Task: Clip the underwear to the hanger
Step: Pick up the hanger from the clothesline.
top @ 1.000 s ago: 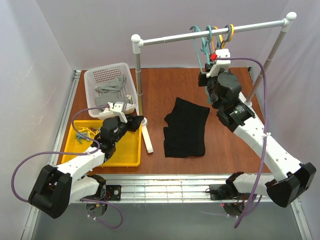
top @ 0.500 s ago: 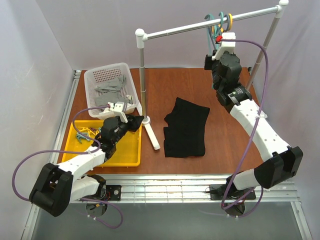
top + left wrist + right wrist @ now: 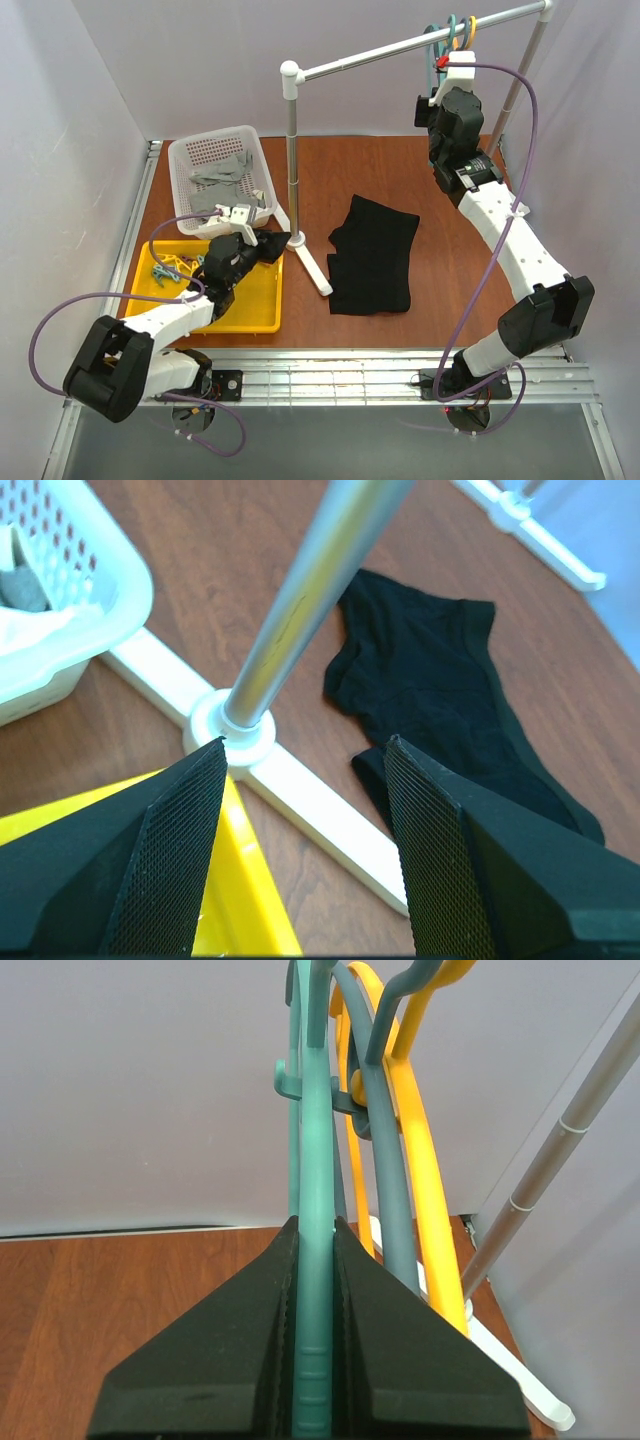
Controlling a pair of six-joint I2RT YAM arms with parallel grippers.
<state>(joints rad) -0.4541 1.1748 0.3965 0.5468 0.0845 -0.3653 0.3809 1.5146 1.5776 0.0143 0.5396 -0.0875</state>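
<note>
- Hanger point(image 3: 316, 1110), thin stiff teal plastic, sits clamped between right fingers point(image 3: 240, 1360) under the rail point(image 3: 370, 52).
- Underwear point(image 3: 373, 255) looks limp and light, best pinched at the waistband; left fingers point(image 3: 160, 860) stand apart, empty.

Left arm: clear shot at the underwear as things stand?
Probably, though not straight. The left gripper, jaws open, hovers by the yellow tray; the rack pole and its white foot stand between it and the uncovered underwear. It would need to pass over the foot.

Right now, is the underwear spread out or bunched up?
Spread out: the underwear lies flat on the table, its whole dark outline showing, only slightly creased.
</note>
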